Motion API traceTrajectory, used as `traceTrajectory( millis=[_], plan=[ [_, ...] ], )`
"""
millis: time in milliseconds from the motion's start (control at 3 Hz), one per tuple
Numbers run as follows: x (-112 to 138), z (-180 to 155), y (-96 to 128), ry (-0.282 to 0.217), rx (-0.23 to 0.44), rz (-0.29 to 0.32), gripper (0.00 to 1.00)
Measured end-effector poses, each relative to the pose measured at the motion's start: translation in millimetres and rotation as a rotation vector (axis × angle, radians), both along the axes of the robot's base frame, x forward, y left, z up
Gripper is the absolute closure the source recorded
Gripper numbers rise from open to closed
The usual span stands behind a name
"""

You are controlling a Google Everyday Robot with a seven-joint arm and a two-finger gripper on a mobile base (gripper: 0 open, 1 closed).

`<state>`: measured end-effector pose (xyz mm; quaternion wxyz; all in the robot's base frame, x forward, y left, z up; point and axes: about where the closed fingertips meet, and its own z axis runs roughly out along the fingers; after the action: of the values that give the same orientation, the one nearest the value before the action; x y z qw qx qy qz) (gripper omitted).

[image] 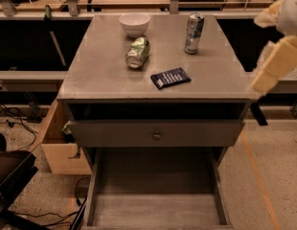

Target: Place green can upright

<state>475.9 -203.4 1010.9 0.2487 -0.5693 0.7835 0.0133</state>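
Observation:
The green can (138, 52) is short, dented, green and white. It lies on its side on the grey table top (100, 75), just in front of the white bowl (134, 23), with its silver end facing me. My gripper (275, 61) shows as cream-coloured parts at the right edge of the camera view. It is off the table's right side, well away from the can and high above the table top. It holds nothing that I can see.
A tall slim silver-blue can (193, 33) stands upright at the back right. A dark blue packet (170, 77) lies near the front middle. Below the top are a closed drawer (156, 134) and an open lower drawer (155, 195). A cardboard box (57, 150) sits on the floor at left.

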Motion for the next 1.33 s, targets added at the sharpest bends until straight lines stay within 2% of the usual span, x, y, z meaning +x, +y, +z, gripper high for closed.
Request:
traceTrajectory(
  millis=[333,667,1000,1333],
  plan=[
    [47,41,30,-0.046,0.277,-0.074,0.0],
    [76,81,63,-0.083,0.502,-0.19,0.0],
    [83,90,65,-0.075,0.566,-0.266,0.0],
    [83,90,65,-0.075,0.566,-0.266,0.0]
  ],
)
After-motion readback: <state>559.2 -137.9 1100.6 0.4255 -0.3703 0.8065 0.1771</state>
